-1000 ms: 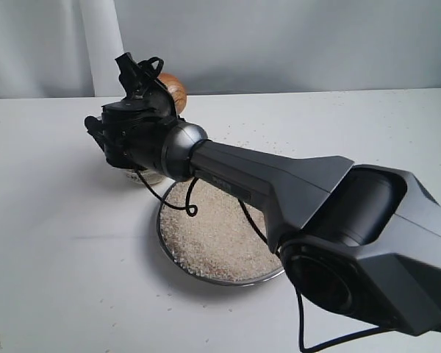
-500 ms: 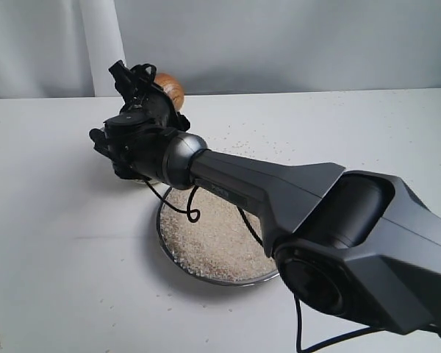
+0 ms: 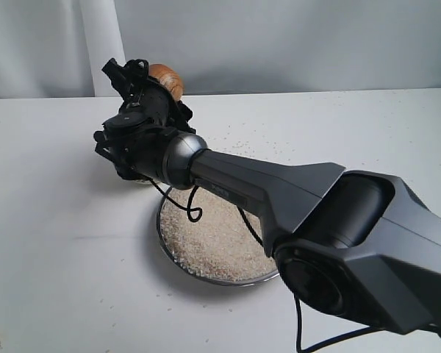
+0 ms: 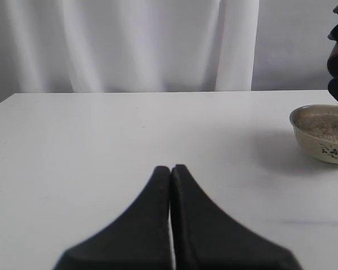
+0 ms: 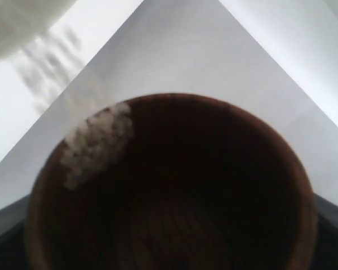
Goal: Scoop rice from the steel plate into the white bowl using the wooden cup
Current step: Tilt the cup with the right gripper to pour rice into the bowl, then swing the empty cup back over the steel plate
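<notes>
You're mid-pour: right jaws grip the reddish-brown wooden cup (image 3: pixel 167 76), tipped over the small cream-white bowl (image 4: pixel 322 134) far-left of the shiny steel plate (image 3: pixel 206 279), left jaws pressed together; next, likely empty the pale rice (image 5: pixel 96 143), then scoop.

I see my right arm (image 3: pixel 279 187) as angular matte charcoal shells, with a smooth silver-grey ball joint (image 3: pixel 178 156) at its wrist and thin black cables (image 3: pixel 192 213) trailing beneath. My left hand (image 4: pixel 170 167) shows two matte black fingers (image 4: pixel 146 225), broadening toward their base.
</notes>
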